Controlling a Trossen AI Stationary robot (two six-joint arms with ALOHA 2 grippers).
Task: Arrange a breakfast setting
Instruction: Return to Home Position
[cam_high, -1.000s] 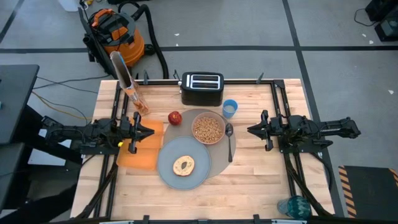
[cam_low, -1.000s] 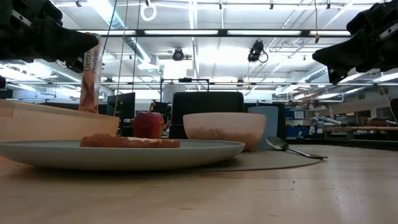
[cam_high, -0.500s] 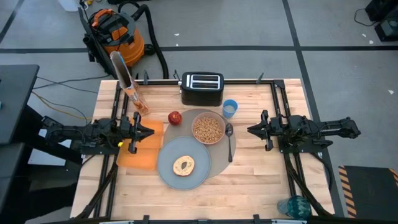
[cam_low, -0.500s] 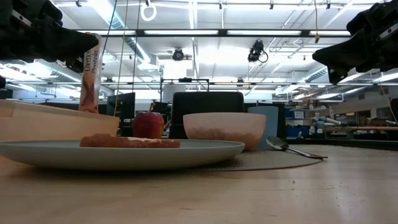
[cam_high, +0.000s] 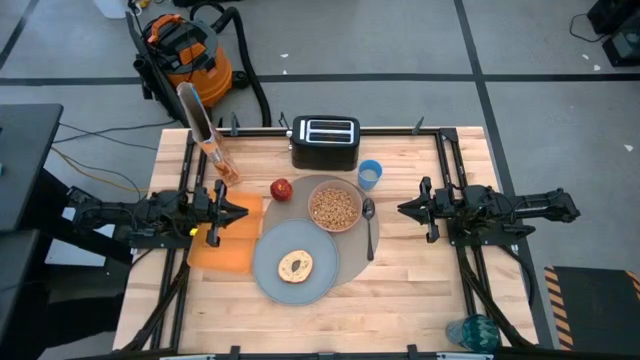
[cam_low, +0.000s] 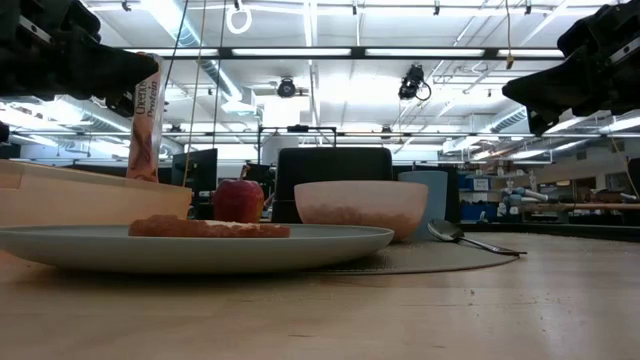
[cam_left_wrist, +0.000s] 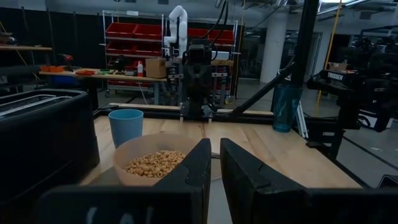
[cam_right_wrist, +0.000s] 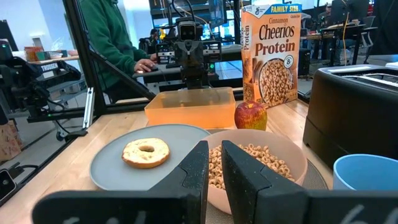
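**Grippers.** The left gripper (cam_high: 243, 211) hangs over the far part of the orange square box (cam_high: 222, 250), at the table's left side. In the left wrist view its two dark fingers (cam_left_wrist: 196, 163) stand close together with only a narrow slit between them, and they grip nothing. The right gripper (cam_high: 404, 209) hangs over bare wood at the right, well apart from the setting. Its fingers (cam_right_wrist: 198, 163) are likewise drawn almost together and hold nothing.

**Setting.** A large round grey placemat (cam_high: 347, 250) lies mid-table on the pale wooden table (cam_high: 410, 295).
- The grey-blue plate (cam_high: 268, 275), flat and matte, covers the placemat's near-left part. Its left rim meets the orange box.
- A round toasted bread (cam_high: 295, 265) with a centre hole lies flat on the plate.
- The pale pink bowl (cam_high: 358, 207), holding ring cereal, sits on the placemat's far part, just beside the plate.
- The red apple (cam_high: 281, 188) stands at the placemat's far-left edge, near the bowl.
- The metal spoon (cam_high: 369, 226) lies along the placemat's right edge, scoop end away from the near edge.
- The small blue cup (cam_high: 370, 175) stands upright just beyond the spoon's scoop.

**Other items.** A black toaster (cam_high: 325, 143) stands at the far edge. An upright cereal box (cam_high: 205, 135) stands at far left.
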